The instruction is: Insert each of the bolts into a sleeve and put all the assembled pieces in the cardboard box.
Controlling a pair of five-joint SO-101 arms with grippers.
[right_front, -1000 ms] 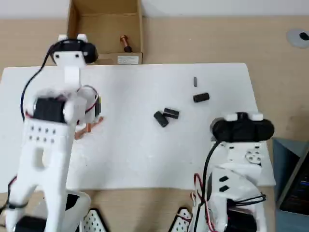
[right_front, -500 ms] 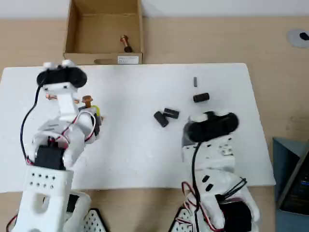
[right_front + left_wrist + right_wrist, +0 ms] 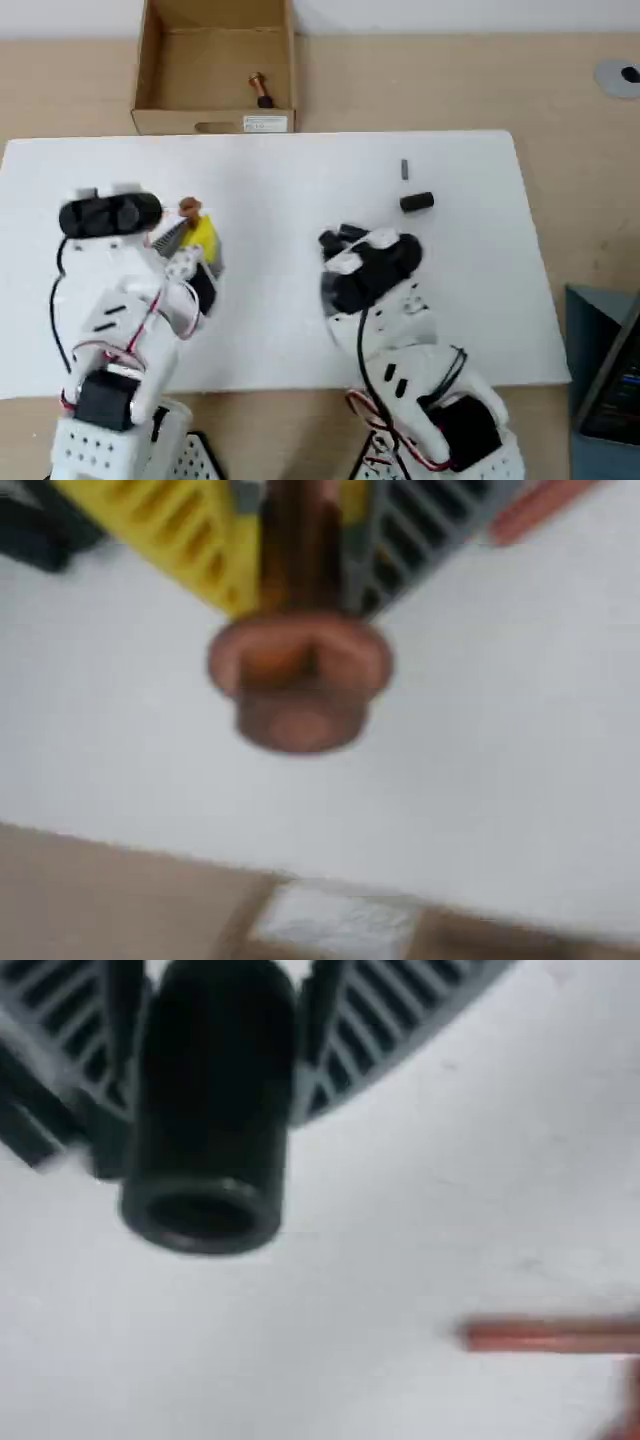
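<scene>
Grip check, nearest first: my left gripper [image 3: 300,560] is clamped on the shank of a copper bolt [image 3: 298,680], yellow jaw on one side and grey on the other. The flanged head sticks out free past the tips. My right gripper [image 3: 215,1020] is closed round a black sleeve [image 3: 208,1140], w/ the open bore poking out beyond the jaws. A spare bolt [image 3: 550,1335] lies on the white mat [image 3: 270,330] a bit beyond it.

From above, my two grippers are apart, left over the mat's left part and right near the middle. So the mating isn't done yet, imo.

Risks from here:
- The head leads on the bolt, so the threaded end may not be facing the bore. Pushing like that just jams.
- The pinch on a round shank is thin. Any off-axis contact could pivot the bolt or pop it out.
- The sleeve is smooth and round, so it could slide back through my jaws under push.
- Swinging the right arm low could knock whatever lies under it.

Farther out are a loose sleeve [image 3: 417,202] and a small dark pin [image 3: 404,169]. At the far edge is the cardboard box [image 3: 150,60], w/ one assembled piece [image 3: 259,90] already inside
</scene>
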